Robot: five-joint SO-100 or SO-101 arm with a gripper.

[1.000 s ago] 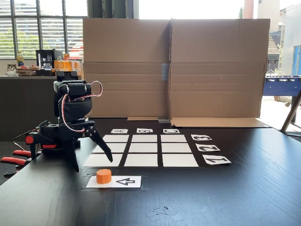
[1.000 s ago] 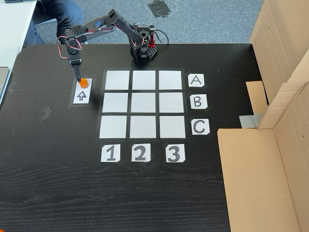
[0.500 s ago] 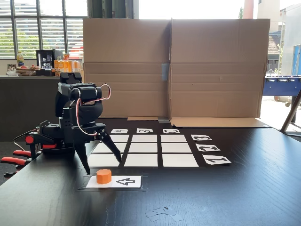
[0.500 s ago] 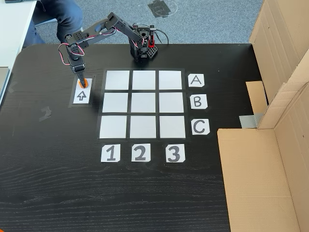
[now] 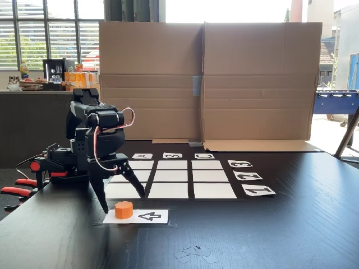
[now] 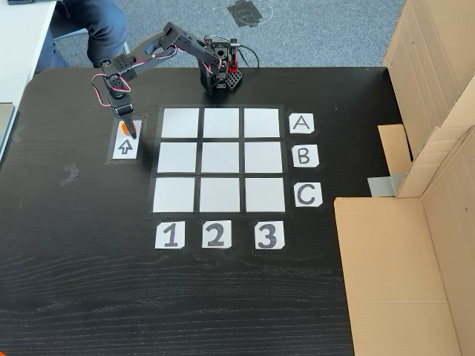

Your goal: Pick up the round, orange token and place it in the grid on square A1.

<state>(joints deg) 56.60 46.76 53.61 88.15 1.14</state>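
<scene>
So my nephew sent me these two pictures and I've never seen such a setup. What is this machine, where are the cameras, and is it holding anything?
It is a small black robot arm bolted to a dark table. One fixed view looks across the table from low down, the other from above. On the table lie a grid of nine white squares, cards marked A B C and 1 2 3, and an arrow card with an orange token on it. The tool is open, straddling the token, holding nothing yet.
</scene>
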